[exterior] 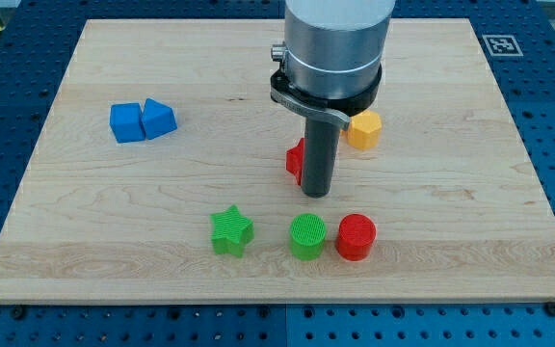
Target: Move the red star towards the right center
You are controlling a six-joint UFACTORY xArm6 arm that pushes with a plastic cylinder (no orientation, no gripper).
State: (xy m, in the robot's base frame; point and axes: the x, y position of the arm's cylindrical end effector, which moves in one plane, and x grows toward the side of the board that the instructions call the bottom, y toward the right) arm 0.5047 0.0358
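The red star (295, 160) lies near the board's middle, mostly hidden behind my dark rod; only its left part shows. My tip (316, 194) rests on the board just in front of and to the right of the star, close against it. A yellow hexagon block (363, 128) sits to the upper right of the rod.
Two blue blocks (142, 121) sit side by side at the view's left. Along the bottom stand a green star (230, 231), a green cylinder (307, 236) and a red cylinder (356, 237). The wooden board (470, 193) has a marker tag (500, 44) at its top right corner.
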